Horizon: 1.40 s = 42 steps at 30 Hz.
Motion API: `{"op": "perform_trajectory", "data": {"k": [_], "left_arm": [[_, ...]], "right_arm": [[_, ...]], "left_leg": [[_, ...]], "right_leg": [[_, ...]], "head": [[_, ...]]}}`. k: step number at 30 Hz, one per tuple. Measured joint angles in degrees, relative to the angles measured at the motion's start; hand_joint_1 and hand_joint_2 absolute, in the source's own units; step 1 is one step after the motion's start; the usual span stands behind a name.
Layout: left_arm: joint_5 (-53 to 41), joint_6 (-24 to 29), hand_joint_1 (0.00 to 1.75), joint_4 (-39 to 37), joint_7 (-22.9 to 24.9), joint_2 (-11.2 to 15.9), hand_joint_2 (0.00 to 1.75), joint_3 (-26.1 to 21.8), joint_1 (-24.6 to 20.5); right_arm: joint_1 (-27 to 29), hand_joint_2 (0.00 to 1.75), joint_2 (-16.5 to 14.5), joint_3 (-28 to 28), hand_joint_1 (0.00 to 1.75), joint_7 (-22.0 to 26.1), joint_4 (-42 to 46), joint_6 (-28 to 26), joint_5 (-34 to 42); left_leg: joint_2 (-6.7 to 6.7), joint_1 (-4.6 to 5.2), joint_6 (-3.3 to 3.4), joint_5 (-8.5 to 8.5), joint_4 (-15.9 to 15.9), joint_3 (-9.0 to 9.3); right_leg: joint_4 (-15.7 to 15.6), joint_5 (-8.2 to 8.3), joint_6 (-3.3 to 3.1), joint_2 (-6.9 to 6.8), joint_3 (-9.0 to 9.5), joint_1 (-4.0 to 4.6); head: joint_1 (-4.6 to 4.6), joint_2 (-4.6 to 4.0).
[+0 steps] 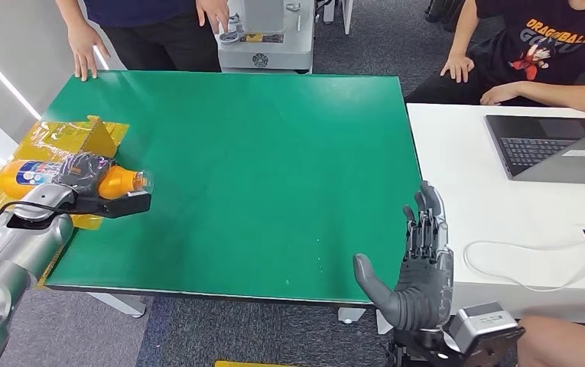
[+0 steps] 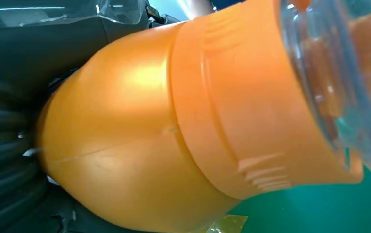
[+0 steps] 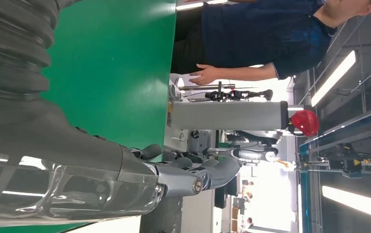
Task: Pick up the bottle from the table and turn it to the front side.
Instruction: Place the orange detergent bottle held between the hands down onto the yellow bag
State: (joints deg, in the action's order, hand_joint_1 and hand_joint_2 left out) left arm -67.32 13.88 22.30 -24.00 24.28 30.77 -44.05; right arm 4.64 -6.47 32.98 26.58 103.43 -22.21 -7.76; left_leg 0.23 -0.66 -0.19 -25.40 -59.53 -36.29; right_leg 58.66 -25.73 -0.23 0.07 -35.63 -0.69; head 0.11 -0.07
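Note:
An orange bottle [image 1: 117, 182] with a blue-and-white label and a clear cap lies on its side at the left edge of the green table [image 1: 258, 168], cap pointing toward the table's middle. My left hand [image 1: 82, 174] wraps over its body and grips it. Up close in the left wrist view, the bottle's orange shoulder [image 2: 139, 145] and clear cap [image 2: 333, 73] show, with dark fingers [image 2: 4, 160] behind them. My right hand [image 1: 419, 264] is open at the table's near right corner, fingers straight and thumb spread, holding nothing; its thumb [image 3: 67, 145] appears in the right wrist view.
Yellow taped sheeting [image 1: 67, 138] covers the table's left edge under the bottle. One person [image 1: 144, 23] stands at the far side with a hand [image 1: 82, 57] on the table. A white desk [image 1: 503, 214] with a laptop [image 1: 557, 149], a cable and a seated person is on the right.

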Motion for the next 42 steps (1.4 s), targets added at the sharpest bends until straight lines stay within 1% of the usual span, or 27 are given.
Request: {"op": "perform_trajectory", "data": {"k": [6, 10, 13, 18, 23, 28, 35, 42], "left_arm": [[0.0, 0.0, 1.75, -0.3, 0.2, 0.1, 1.75, 0.0, -0.1], [0.7, 0.7, 1.75, -1.3, 1.0, 1.7, 1.75, 0.1, 0.6], [1.7, 2.1, 1.75, -1.5, 1.7, 2.3, 1.75, 0.0, 2.2], [3.1, 4.6, 1.75, -1.6, 2.0, 2.3, 1.75, -0.5, 6.0], [3.6, 6.4, 1.75, -1.6, 2.0, 1.6, 1.75, -1.2, 9.1], [2.8, 7.4, 1.75, -1.6, 0.4, 0.5, 1.75, -2.1, 10.2], [0.5, 8.6, 1.75, -1.6, -1.7, -1.8, 1.75, -2.8, 9.7], [-1.3, 8.2, 1.75, -1.6, -2.8, -3.6, 1.75, -2.8, 7.6]], "right_arm": [[0.0, 1.75, 0.0, 0.0, 0.0, 0.0, 0.0, 0.3, 0.0], [0.0, 1.75, 0.0, 0.0, 0.0, -0.3, -0.3, 2.5, -0.2], [0.0, 1.75, 0.0, 0.0, 0.0, -0.3, -0.3, 2.9, -0.7], [0.1, 1.75, 0.0, 0.0, 0.0, -0.8, 0.2, 3.3, -2.2], [0.2, 1.75, 0.0, 0.0, 0.0, -1.4, 1.0, 3.6, -3.7], [0.0, 1.75, 0.0, 0.0, 0.0, -2.2, 1.1, 3.5, -4.6], [-0.3, 1.75, 0.1, 0.1, 0.0, -2.8, 0.4, 3.4, -5.1], [-0.6, 1.75, 1.0, 0.2, 0.0, -1.0, -1.6, 2.7, -3.5]], "left_leg": [[0.0, 0.0, 0.0, 0.0, 0.0, 0.0], [0.02, -0.01, 0.0, 0.0, 0.0, 0.0], [0.02, 0.0, 0.0, 0.0, 0.0, 0.0], [0.03, 0.0, 0.0, -0.01, 0.0, 0.0], [0.02, 0.0, 0.0, -0.01, 0.0, 0.0], [-0.02, 0.0, 0.0, 0.0, 0.0, 0.0], [-0.03, 0.0, -0.01, 0.0, 0.0, 0.03], [-0.03, 0.0, 0.0, 0.0, 0.0, 0.03]], "right_leg": [[0.0, 0.0, 0.0, 0.0, 0.0, 0.0], [0.0, -0.01, -0.01, 0.02, 0.0, 0.0], [0.0, -0.01, -0.01, 0.01, 0.0, 0.0], [0.0, -0.02, -0.01, 0.02, -0.01, 0.0], [0.0, -0.02, -0.01, 0.01, -0.01, 0.0], [0.0, -0.02, -0.01, -0.03, 0.01, 0.0], [0.0, -0.01, -0.01, -0.05, 0.02, 0.0], [0.0, -0.01, -0.01, -0.05, 0.02, 0.0]], "head": [[-0.01, 0.0], [-0.01, 0.0], [-0.02, 0.0], [0.01, 0.0], [0.01, 0.0], [0.0, 0.0], [0.0, 0.0], [0.0, 0.0]]}}
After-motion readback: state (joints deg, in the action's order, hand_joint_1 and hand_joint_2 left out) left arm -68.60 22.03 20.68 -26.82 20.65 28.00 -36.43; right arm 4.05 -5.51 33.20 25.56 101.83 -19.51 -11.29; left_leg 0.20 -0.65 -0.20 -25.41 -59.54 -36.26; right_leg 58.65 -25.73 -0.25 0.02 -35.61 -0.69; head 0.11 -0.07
